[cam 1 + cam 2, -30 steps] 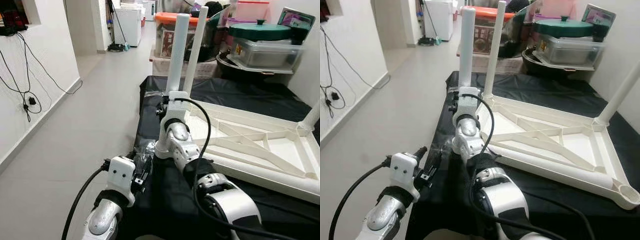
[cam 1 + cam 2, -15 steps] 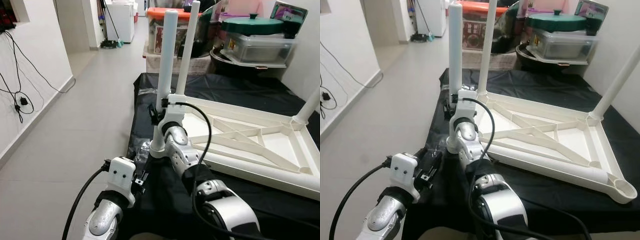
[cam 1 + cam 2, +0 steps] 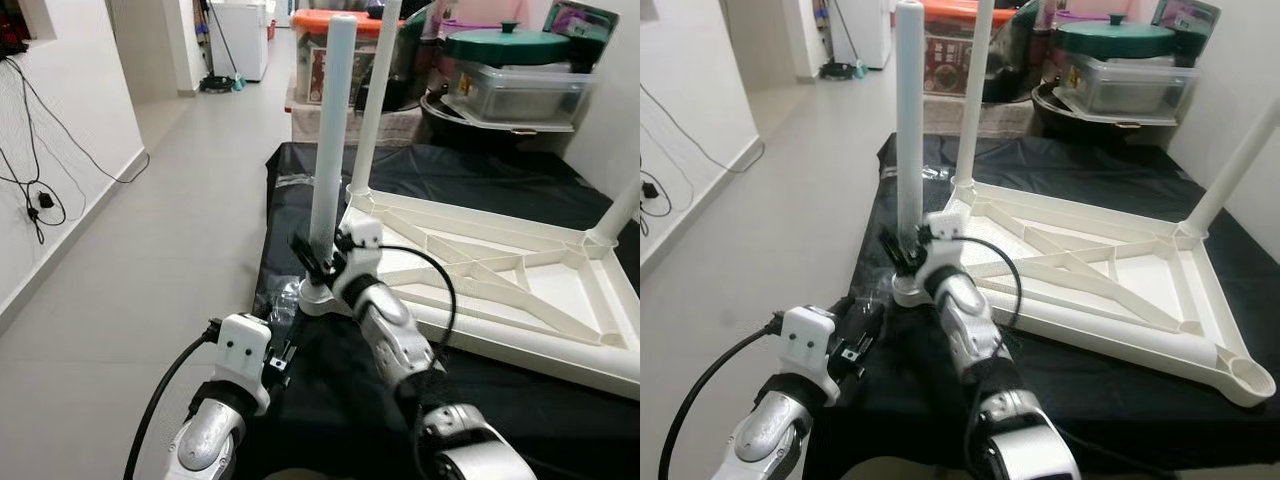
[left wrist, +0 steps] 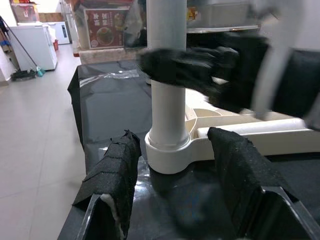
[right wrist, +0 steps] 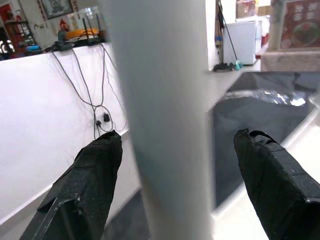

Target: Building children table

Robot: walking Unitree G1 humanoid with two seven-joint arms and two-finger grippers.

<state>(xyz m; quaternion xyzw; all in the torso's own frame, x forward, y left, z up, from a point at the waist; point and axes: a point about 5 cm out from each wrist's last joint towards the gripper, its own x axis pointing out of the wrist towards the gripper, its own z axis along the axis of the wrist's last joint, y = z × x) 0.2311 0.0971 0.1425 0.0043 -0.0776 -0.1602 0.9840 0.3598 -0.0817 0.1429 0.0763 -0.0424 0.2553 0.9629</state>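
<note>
The white table top (image 3: 500, 275) is lying upside down on the black cloth (image 3: 470, 190) at the centre right of the left eye view, with its ribbed underside facing up. One table leg (image 3: 328, 150) is standing upright in the corner socket (image 3: 312, 298) nearest the frame centre; a second leg (image 3: 372, 100) is standing at the corner behind it, and a third (image 3: 618, 212) is rising at the right edge. The right gripper (image 3: 318, 262) is sitting low on the near leg, just above the socket. In the right wrist view its fingers (image 5: 85, 185) are standing wide apart on either side of the leg, so no firm clamp is evident. The left gripper (image 4: 175, 180) is hovering low at the lower left of the left eye view, with its jaws apart, empty, and aimed at the socket base. The leg is appearing as a smooth, rigid plastic tube, probably light and somewhat slippery. The most suitable grasp point is judged to be the lower shaft close to the socket, where side load is tilting it least.
</note>
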